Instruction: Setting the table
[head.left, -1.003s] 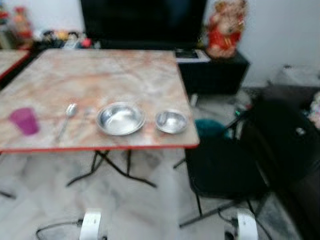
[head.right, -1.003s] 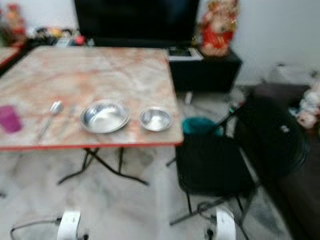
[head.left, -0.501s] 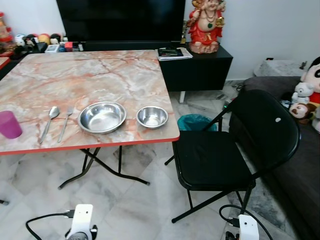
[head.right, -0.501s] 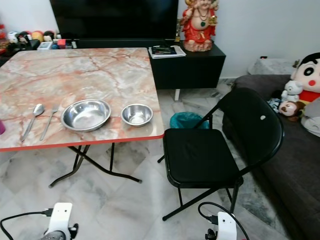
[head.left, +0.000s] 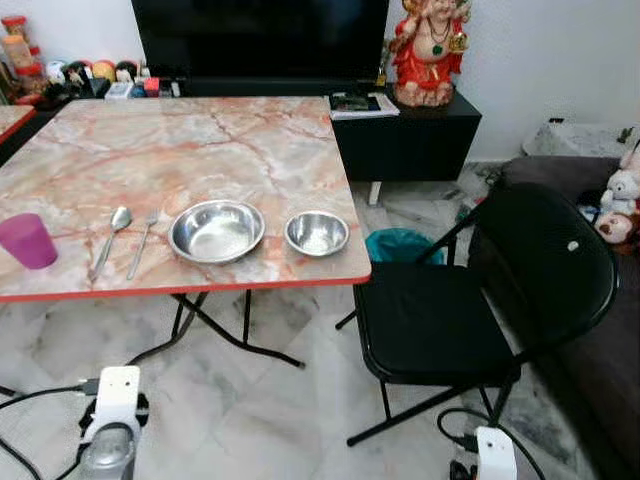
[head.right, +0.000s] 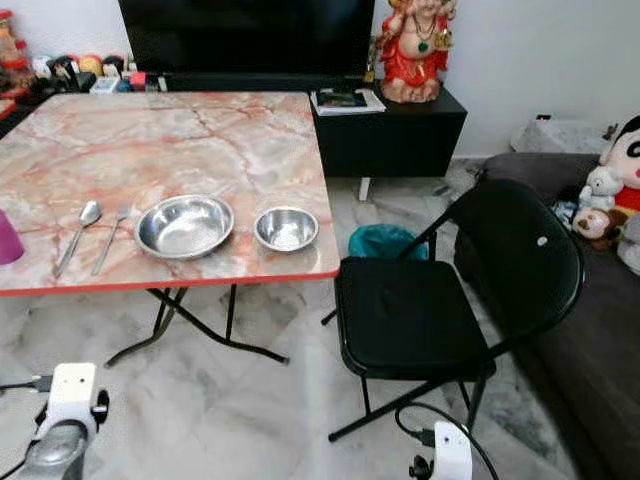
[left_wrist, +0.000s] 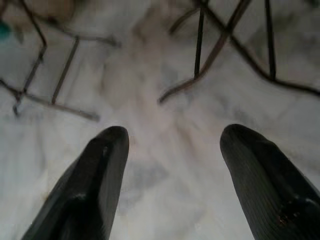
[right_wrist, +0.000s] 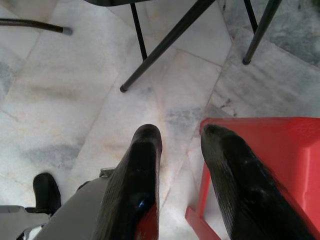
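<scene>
A folding table (head.left: 200, 140) with a marbled pink top and red edging stands on pale marble floor (head.left: 280, 410). Behind it a black television (head.left: 260, 40) sits on a low black cabinet (head.left: 420, 140), with a red figurine (head.left: 430, 50) on the cabinet's right end. A black folding chair (head.left: 470, 310) stands just off the table's near right corner, a teal bin (head.left: 400, 243) on the floor behind it, and a dark sofa (head.left: 600, 330) with soft toys (head.right: 605, 195) lies further right.

Along the table's near edge, from the right corner inward: a small steel bowl (head.left: 317, 233), a large steel bowl (head.left: 216, 231) just beside it, a fork (head.left: 143, 240), and a spoon (head.left: 110, 238), lying parallel and close together. A purple cup (head.left: 28, 240) stands upright near the left end of that edge, apart from the spoon.

Both arms hang low in front of the table. The left gripper (left_wrist: 172, 150) has its fingers spread wide over bare floor, holding nothing. The right gripper (right_wrist: 180, 145) has its fingers parted by a narrow gap, also empty, above the floor beside a red plastic stool (right_wrist: 260, 170).
</scene>
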